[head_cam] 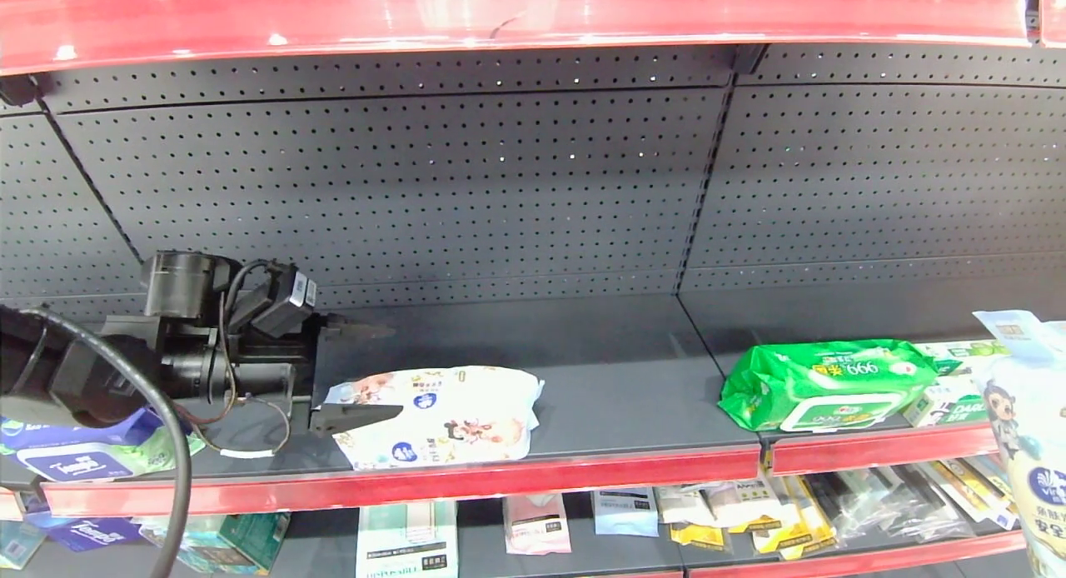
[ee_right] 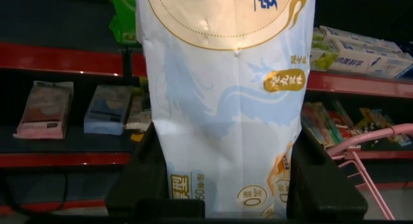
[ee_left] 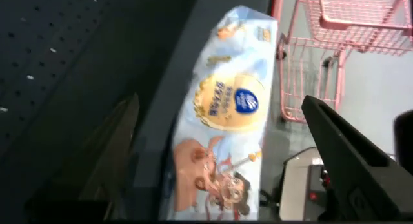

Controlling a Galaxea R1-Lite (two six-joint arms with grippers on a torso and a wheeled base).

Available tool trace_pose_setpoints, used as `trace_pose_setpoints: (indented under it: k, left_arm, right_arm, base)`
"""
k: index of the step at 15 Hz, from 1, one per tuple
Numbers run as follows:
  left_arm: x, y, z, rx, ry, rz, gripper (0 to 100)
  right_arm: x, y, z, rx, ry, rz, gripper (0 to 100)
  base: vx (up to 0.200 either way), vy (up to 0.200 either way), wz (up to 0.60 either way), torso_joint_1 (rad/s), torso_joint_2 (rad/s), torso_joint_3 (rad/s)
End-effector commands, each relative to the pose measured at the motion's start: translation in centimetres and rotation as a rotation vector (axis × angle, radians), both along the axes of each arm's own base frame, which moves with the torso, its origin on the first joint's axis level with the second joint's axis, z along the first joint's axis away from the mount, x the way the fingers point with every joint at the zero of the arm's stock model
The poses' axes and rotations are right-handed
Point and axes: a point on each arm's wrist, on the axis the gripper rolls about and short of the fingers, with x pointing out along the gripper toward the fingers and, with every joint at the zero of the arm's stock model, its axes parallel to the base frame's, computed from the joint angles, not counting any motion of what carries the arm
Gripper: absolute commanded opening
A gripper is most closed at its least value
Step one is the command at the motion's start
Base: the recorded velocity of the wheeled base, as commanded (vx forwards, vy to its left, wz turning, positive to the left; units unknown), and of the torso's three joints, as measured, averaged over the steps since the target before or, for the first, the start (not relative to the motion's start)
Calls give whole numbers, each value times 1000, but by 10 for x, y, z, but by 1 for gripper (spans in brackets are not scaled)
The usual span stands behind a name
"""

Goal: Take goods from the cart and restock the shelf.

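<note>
A white wipes pack [head_cam: 441, 416] with cartoon print lies flat at the front of the dark shelf [head_cam: 583, 353]. My left gripper [head_cam: 366, 371] is level with the shelf, open, its two black fingers either side of the pack's left end. The left wrist view shows the same pack [ee_left: 226, 121] running away between the spread fingers [ee_left: 348, 159]. My right gripper [ee_right: 226, 133] is shut on a tall white-and-blue pack [ee_right: 226, 88]. That pack [head_cam: 1028, 445] is upright at the right edge of the head view, in front of the shelf.
A green wipes pack [head_cam: 824, 382] and small boxes [head_cam: 949, 395] lie on the shelf's right section. Blue packages [head_cam: 83, 453] sit under my left arm. The lower shelf [head_cam: 733, 511] holds several goods. A pink cart [ee_left: 342, 30] stands behind.
</note>
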Motion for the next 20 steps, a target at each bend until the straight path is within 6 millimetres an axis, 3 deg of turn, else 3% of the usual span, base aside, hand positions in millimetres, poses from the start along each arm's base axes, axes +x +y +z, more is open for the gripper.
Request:
trace_pose_setpoints:
  k: [1,4,7,8,9,10,12,13,14,17,18,19,20]
  left_arm:
    - [1,1,11,17,-41,53,100]
    - [10,4,22,45,-113,297,100]
    - [17,2,40,-61,-189,743,100]
    - [16,-8,51,-220,-185,1070,100]
    - [9,-11,57,-288,-177,1239,100]
    - [-1,-10,59,-306,-164,1286,100]
    - [-72,4,50,-256,-99,1312,100]
    - [-92,7,47,-245,-86,1303,100]
    - [-147,13,43,-242,-41,1206,100]
    - [-255,19,33,-276,6,971,100]
    - [-282,20,31,-277,10,918,100]
    - [-321,24,31,-268,41,853,100]
    - [-348,28,28,-253,67,820,100]
  right_arm:
    - [0,0,-1,0,5,0,0]
    - [1,0,-1,3,6,0,0]
    - [1,0,-2,3,7,4,0]
    - [0,0,0,3,1,4,0]
    - [0,0,1,4,-1,4,0]
    - [0,0,1,4,-2,4,0]
    - [0,0,0,5,4,3,0]
    - [0,0,0,4,7,0,0]
    - [0,0,1,0,12,-18,0]
    - [8,-1,0,12,119,27,0]
    - [13,-1,4,13,150,29,0]
    - [24,-1,21,20,194,65,0]
    - [33,0,34,31,223,124,0]
  base:
    - [0,0,0,0,0,0]
    - [0,0,0,0,0,0]
    - [0,0,0,0,0,0]
    - [0,0,0,0,0,0]
    - [0,0,0,0,0,0]
    - [0,0,0,0,0,0]
    - [0,0,0,0,0,0]
    - [0,0,0,0,0,0]
    - [0,0,0,0,0,0]
    - [0,0,0,0,0,0]
    - [0,0,0,0,0,0]
    - [0,0,0,0,0,0]
    - [0,0,0,0,0,0]
